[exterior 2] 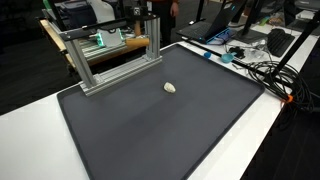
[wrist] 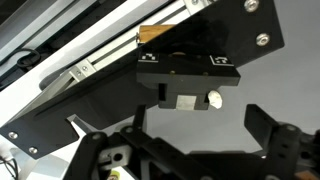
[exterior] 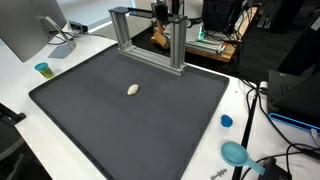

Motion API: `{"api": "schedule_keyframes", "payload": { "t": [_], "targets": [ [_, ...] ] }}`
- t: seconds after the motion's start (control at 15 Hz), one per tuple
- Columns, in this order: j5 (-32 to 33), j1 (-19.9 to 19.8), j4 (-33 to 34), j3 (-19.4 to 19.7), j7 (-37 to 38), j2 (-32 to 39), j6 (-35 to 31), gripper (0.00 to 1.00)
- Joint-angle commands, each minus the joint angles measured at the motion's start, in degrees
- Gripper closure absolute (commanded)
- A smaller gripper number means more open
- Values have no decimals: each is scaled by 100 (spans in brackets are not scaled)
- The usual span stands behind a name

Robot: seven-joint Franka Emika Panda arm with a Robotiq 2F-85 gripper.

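A small cream-white lump (exterior: 133, 90) lies near the middle of a large black mat (exterior: 120, 125); it also shows in the other exterior view (exterior 2: 170, 87). An aluminium frame (exterior: 150, 40) stands at the mat's far edge (exterior 2: 110, 60). In the wrist view my gripper (wrist: 198, 125) is open and empty, with its two dark fingers spread wide. Through them I see the frame's dark top with screws (wrist: 190, 45), and the white lump (wrist: 214, 100) on the grey mat beyond it. The gripper is apart from the lump. In both exterior views the arm is mostly out of frame.
A monitor (exterior: 30, 30) and a small teal cup (exterior: 42, 69) stand beside the mat. A blue cap (exterior: 226, 121), a teal round object (exterior: 235, 153) and cables (exterior: 262, 100) lie on the white table. More cables (exterior 2: 262, 68) and laptops (exterior 2: 215, 30) sit past the mat.
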State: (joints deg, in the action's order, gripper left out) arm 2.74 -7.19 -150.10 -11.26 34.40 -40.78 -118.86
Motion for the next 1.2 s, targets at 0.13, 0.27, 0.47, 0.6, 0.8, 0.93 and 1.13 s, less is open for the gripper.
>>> {"api": "schedule_keyframes", "payload": {
  "t": [0.13, 0.27, 0.47, 0.6, 0.8, 0.93, 1.13],
  "targets": [
    [43, 5, -11, -16, 90, 9, -22, 0],
    [-16, 24, -42, 10, 102, 22, -77, 0],
    [-18, 16, -115, 35, 99, 60, -215, 0],
    [-15, 6, -198, 76, 52, 108, -327, 0],
    [-14, 1, -342, 146, -36, 182, -574, 0],
    [-41, 3, -408, 214, -97, 231, -723, 0],
    [-70, 1, -430, 280, -98, 241, -767, 0]
  ]
}}
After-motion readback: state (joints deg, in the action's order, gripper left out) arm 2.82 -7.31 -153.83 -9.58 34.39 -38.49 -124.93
